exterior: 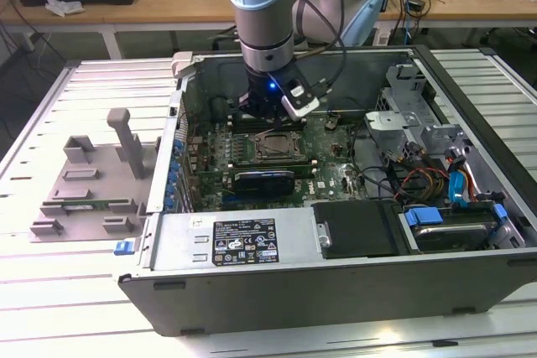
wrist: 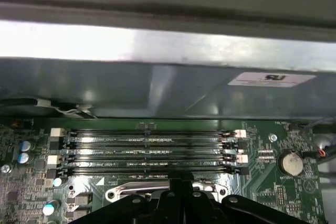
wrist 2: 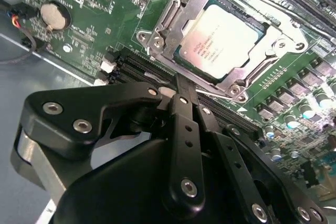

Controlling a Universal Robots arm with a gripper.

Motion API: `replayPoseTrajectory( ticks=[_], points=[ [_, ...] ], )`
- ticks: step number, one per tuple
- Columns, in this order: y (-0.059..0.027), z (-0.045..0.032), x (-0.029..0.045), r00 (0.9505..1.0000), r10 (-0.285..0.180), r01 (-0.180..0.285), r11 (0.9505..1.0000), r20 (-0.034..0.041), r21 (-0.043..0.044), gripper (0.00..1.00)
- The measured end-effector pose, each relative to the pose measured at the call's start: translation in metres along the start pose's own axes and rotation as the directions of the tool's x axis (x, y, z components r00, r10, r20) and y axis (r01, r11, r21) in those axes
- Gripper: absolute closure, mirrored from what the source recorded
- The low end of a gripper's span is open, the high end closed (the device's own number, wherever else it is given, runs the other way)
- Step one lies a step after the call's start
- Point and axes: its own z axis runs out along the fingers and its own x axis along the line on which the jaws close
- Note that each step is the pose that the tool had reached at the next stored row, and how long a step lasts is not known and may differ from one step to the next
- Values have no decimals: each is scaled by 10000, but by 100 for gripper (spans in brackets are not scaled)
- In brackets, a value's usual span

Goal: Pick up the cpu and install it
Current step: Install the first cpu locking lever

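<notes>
1. Starting at the exterior view's left, a grey tray (exterior: pixel 84 194) with upright blocks sits on the table (exterior: pixel 50 291), just beside the open computer case (exterior: pixel 336 291) and well apart from my hand (exterior: pixel 270 111).
2. In the middle of that view, my hand hangs inside the case, low over the green motherboard (exterior: pixel 336 178). It is just beside the socket (exterior: pixel 277 147), on the side of the memory slots (wrist: pixel 147 150).
3. In both wrist views my fingers (wrist 2: pixel 182 103) lie together with nothing between them. Their tips are at the edge of the socket's metal frame; I cannot tell whether they touch it.
4. The cpu (wrist 2: pixel 223 38) lies flat in the socket, pale top upward, with the metal frame around its edges. It looks square to the frame, not tilted.
5. I judge the task nearly finished: the chip is out of my grasp and seated where it belongs. I cannot tell whether the frame is latched down over it, so that is the one part that may be left.
6. At the exterior view's right, the drive cage and cables (exterior: pixel 436 165) are well apart from my hand.
</notes>
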Motion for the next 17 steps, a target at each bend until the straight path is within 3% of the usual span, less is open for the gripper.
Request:
replayPoseTrajectory(
  ticks=[4,11,17],
  points=[
    [16,6,1,9990,440,-441,9990,98,54,89],
    [100,25,3,9983,575,-575,9983,129,69,89],
    [101,51,28,9982,561,-563,9984,188,107,89]
  ],
)
